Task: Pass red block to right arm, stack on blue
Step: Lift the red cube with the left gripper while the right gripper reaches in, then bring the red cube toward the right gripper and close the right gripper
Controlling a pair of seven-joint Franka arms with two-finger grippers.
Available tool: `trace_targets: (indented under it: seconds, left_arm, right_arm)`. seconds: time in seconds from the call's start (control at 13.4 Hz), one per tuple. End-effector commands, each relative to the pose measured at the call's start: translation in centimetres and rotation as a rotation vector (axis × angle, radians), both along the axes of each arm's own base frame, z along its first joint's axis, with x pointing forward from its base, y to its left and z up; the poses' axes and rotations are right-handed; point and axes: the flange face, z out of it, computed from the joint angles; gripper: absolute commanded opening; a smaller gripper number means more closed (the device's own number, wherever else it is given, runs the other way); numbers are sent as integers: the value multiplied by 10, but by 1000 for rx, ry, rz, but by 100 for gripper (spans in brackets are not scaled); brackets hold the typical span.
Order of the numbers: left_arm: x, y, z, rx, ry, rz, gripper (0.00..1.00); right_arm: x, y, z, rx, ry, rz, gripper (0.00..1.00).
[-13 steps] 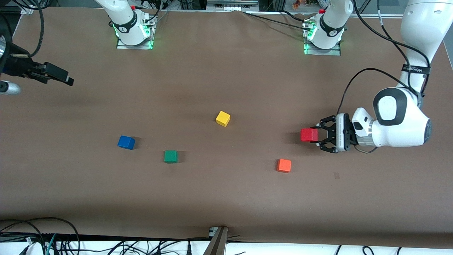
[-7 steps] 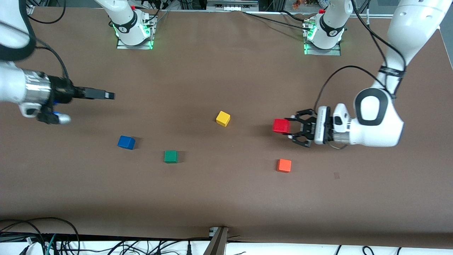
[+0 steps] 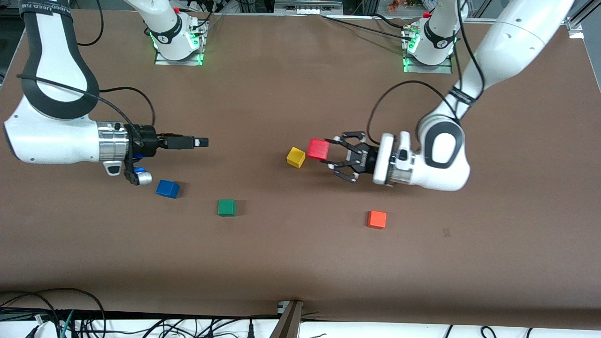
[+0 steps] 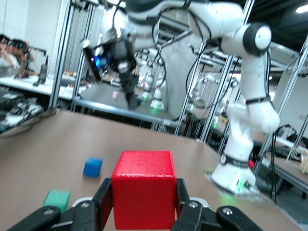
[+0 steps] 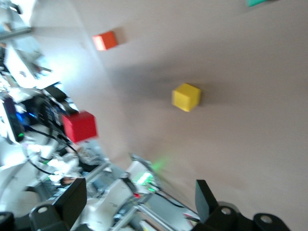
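Left tool (image 3: 328, 157) pinching the red block (image 3: 319, 149) between its black linkage fingers, held level in the air over the middle of the worktop (image 3: 300, 263), just beside and above the yellow cube (image 3: 296, 157); left wrist view shows the block (image 4: 143, 189) squarely clamped on two opposite faces. Right tool (image 3: 202, 141) hangs over the worktop toward the right arm's end, pointing at the red block but well apart from it; right wrist view shows its fingers spread wide with nothing between them. Blue cube (image 3: 167, 188) sits on the worktop just beside the right arm's wrist, nearer the front camera than that tool, nothing on it. Green cube (image 3: 227, 207) and orange cube (image 3: 377, 219) lie apart, nearer the front camera, not involved. Judgement: pick-up done, block lifted and presented; hand-over not yet made. Remaining: close the gap, right tool grips the free faces, left releases, then stack on blue.
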Motion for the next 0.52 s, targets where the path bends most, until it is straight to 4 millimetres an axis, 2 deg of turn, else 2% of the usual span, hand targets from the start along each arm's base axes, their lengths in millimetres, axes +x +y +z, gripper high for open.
trace_targets:
  seconds: [0.0,0.22,0.3,0.45]
  left_arm:
    - [-9,-54,20,-126,43,8,0]
    - [-35,-106,24,-211,96,16,0]
    - [-41,-114,25,-223,108,17,0]
    - [-43,-121,23,-208,110,32,0]
  right_arm:
    - [-11,12,-7,100,8,-78,100]
    - [-21,16,-29,256,42,-169,100]
    - [-27,15,-35,314,30,-189,100]
    - [-35,15,-36,365,9,-202,100]
